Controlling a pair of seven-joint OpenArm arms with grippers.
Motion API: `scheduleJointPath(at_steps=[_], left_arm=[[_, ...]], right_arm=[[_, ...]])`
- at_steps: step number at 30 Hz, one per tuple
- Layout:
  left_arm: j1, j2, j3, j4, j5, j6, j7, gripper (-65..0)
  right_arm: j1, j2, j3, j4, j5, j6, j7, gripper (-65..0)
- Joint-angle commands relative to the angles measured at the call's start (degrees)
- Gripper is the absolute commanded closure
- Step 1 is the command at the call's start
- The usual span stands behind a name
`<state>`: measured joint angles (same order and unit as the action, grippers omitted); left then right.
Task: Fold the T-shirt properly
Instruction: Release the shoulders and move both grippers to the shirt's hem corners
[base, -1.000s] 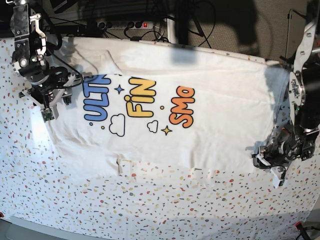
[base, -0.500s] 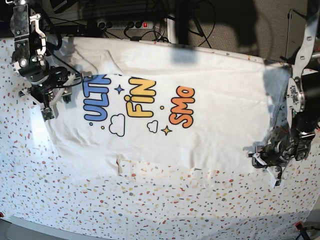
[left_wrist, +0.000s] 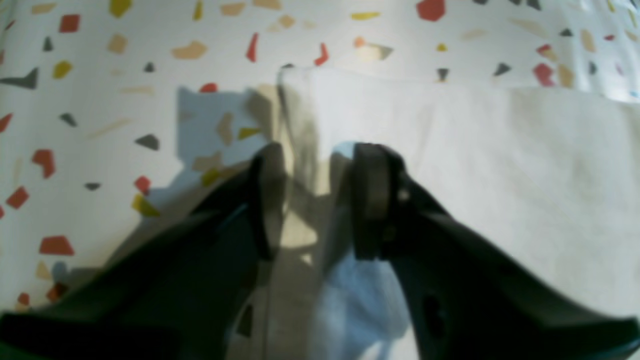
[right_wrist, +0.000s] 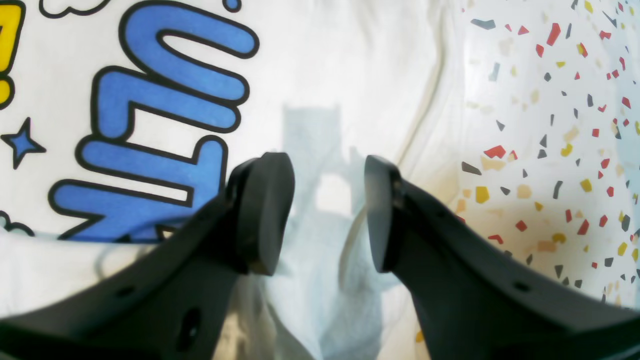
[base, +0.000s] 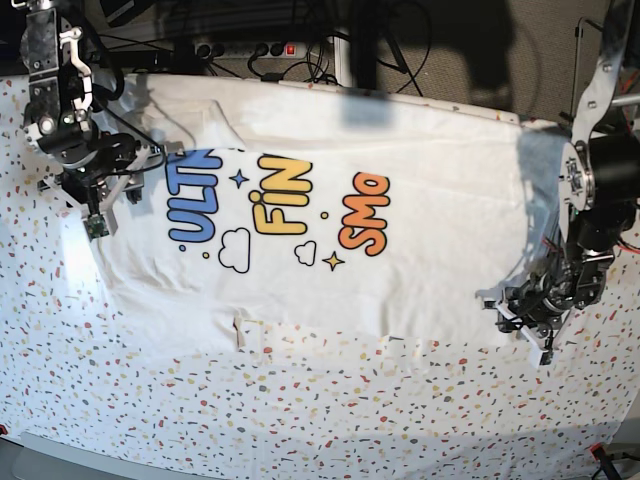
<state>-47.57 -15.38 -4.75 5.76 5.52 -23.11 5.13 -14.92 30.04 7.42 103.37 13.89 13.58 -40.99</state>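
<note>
Left fingers: the left gripper (left_wrist: 312, 200) has its 2 pads (left_wrist: 369, 200) standing only partly apart, with the T-shirt's corner edge running up between them. Whether they have caught the cloth yet I cannot tell.

Right fingers: the right gripper (right_wrist: 327, 215) has a clear gap between its pads (right_wrist: 262, 210), poised over white cloth just beside the blue lettering (right_wrist: 160, 130). Nothing is held.

T-shirt: the T-shirt (base: 420, 230) lies spread across the speckled table covering (base: 300, 410), print up, with the print cut off along a fold line, so the upper strip looks turned over already. A sleeve or hem flap shows along its near edge.

Arms: in the base view the left gripper (base: 525, 315) sits at the shirt's lower corner on that side; the right gripper (base: 95, 195) sits at the opposite end.

Done so far: I'd judge 1 lengthwise fold at most.

Left to do: gripping both ends, folding the near edge in, then folding crosswise into a neat packet.

Risk: a thin corner may slip from the pads.
</note>
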Motion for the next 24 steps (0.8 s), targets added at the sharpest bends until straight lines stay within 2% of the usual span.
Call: scheduleJointPath(at_steps=[1, 3, 7, 18, 24], left_arm=[[-0.83, -0.52, -0.02, 0.31, -0.22, -1.01, 2.38, -14.2], [-0.85, -0.15, -0.02, 0.31, -1.16, -1.77, 3.41, -7.4], [-0.83, 0.63, -0.02, 0.31, -1.07, -1.77, 4.02, -0.2], [-0.83, 0.57, -0.02, 0.31, -1.05, -1.77, 0.68, 0.0], [-0.83, 0.94, -0.02, 0.31, -1.09, -1.77, 0.39, 0.0]], right_arm=[[0.66, 0.94, 0.42, 0.81, 0.07, -0.33, 1.09, -26.9], [0.66, 0.92, 0.42, 0.81, 0.07, -0.33, 1.07, -26.9], [1.73, 0.92, 0.42, 0.81, 0.02, -0.33, 1.09, -26.9], [9.05, 0.92, 0.46, 0.79, -0.15, -0.39, 6.25, -26.9], [15.89, 0.92, 0.44, -4.94, 0.15, -0.04, 2.4, -27.0]])
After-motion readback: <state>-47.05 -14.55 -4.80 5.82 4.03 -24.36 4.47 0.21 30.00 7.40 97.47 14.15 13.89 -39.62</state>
